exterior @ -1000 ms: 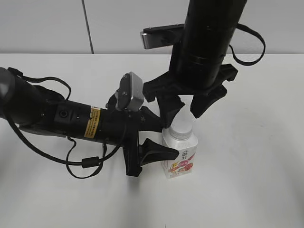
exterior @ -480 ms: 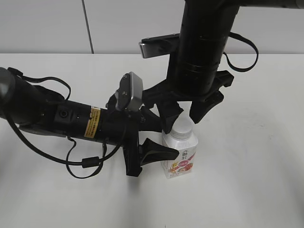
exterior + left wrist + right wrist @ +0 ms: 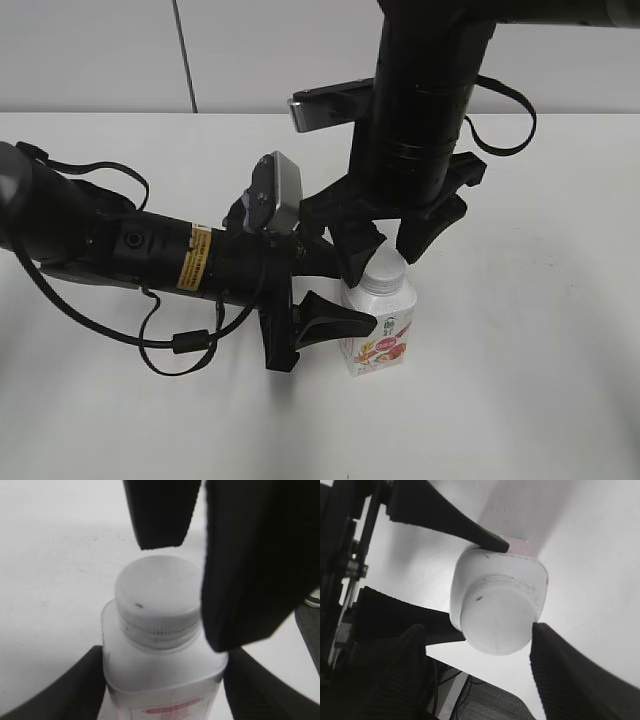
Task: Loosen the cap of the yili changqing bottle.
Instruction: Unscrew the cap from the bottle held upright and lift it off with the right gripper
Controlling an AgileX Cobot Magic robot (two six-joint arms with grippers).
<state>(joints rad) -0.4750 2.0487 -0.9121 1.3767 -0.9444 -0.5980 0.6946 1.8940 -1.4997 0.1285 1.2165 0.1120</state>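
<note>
The yili changqing bottle (image 3: 382, 335) stands upright on the white table, white with a red and pink fruit label. My left gripper (image 3: 350, 292) is shut on its body from the left, with a finger on each side, as the left wrist view (image 3: 162, 692) also shows. The white ribbed cap (image 3: 384, 268) sits on the neck. My right gripper (image 3: 388, 256) comes from above, open, with its two fingers straddling the cap. In the right wrist view the cap (image 3: 497, 622) lies between the fingers (image 3: 477, 632); the right finger is at its edge and the left one stands apart.
The white table (image 3: 520, 380) runs to a pale wall at the back. The left arm with its cables (image 3: 150, 255) lies across the left half of the table. The right arm (image 3: 420, 110) stands over the bottle.
My right gripper has shifted a little down, so its fingers now sit lower round the cap. The left gripper and the bottle have not moved.
</note>
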